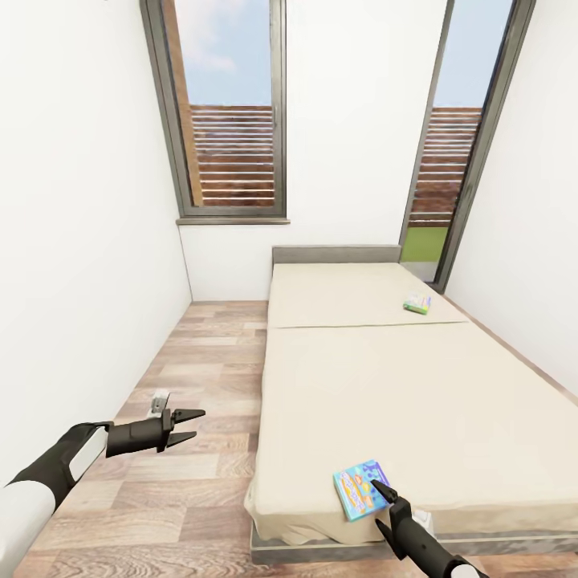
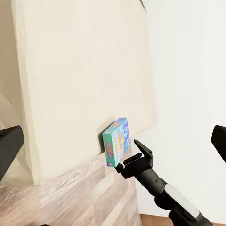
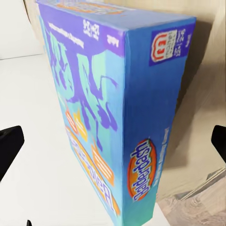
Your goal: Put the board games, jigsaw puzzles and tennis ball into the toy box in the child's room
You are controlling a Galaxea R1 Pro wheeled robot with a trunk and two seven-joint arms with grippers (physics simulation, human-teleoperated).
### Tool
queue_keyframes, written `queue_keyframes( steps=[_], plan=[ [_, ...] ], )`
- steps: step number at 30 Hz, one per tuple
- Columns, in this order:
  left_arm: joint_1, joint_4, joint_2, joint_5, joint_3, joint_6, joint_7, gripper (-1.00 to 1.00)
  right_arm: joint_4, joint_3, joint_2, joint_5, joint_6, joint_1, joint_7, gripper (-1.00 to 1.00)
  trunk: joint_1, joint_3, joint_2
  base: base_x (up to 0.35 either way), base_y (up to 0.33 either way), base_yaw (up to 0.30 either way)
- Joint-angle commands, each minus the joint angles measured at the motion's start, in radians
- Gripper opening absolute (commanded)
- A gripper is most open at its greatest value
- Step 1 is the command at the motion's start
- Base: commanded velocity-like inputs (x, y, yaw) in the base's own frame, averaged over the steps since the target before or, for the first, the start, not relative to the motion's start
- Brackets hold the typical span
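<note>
Far board game (image 1: 417,303): print too small.

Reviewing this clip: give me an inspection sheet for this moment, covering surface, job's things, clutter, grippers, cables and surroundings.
Surface: bed, beige mattress, grey headboard.
Job's things: blue board game flat at the bed's near edge; green-bordered board game farther up, towards the headboard.
Clutter: nothing seen.
Grippers: right gripper open, at the blue game's edge, not closed on it; left gripper open over the floor.
Cables: nothing seen.
Surroundings: white walls, two tall dark-framed windows.

Blue board game (image 3: 117,117): side panel carries an orange oval logo, lettering roughly "Balderdash", uncertain. Red-and-white emblem on the end panel; small print illegible.
</note>
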Motion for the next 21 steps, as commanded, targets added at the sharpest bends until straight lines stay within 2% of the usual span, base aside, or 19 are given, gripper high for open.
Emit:
queue_keyframes(
  steps=[1, 21],
  plan=[
    [-0.001, 0.000, 0.001, 0.006, -0.006, 0.005, -0.001, 1.00, -0.001, -0.007, 0.001, -0.002, 0.007, -0.001, 0.000, 1.00, 0.000, -0.001, 0.000, 0.114, 0.000, 0.000],
    [-0.001, 0.000, 0.001, 0.006, -0.006, 0.005, -0.001, 1.00, -0.001, -0.006, 0.001, -0.002, 0.007, -0.001, -0.001, 1.00, 0.000, -0.001, 0.000, 0.020, 0.000, 0.000]
  ],
)
